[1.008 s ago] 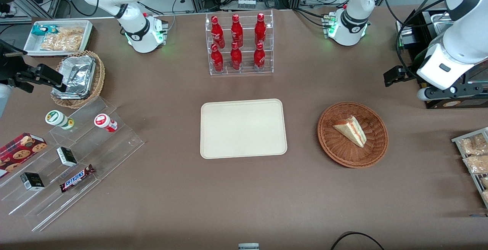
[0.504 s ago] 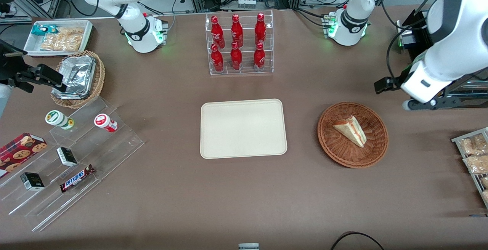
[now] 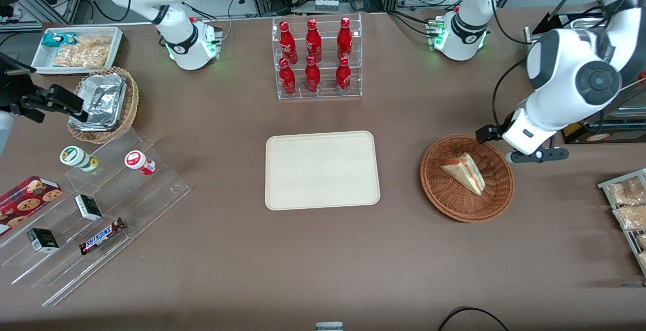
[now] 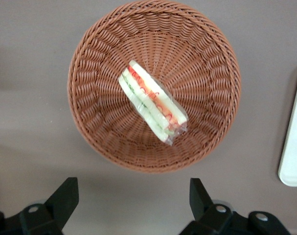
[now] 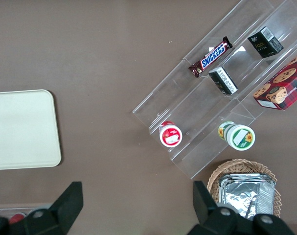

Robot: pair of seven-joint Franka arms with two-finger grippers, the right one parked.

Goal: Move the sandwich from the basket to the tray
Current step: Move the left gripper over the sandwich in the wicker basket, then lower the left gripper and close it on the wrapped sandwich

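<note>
Front view: sandwich (image 3: 464, 172) is sitting in the basket (image 3: 467, 178), right-center of frame, gripper (image 3: 509, 145) hovering at its upper-right rim. Wrist view: fingers (image 4: 64, 199) are spread wide, holding nothing. Looks soft, light and plastic-wrapped, so I'd pinch the flat bread faces gently.

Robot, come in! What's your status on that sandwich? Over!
Pincer open, empty, beside the basket. Sandwich lying in basket, untouched. Tray bare. Nothing in the way.
</note>
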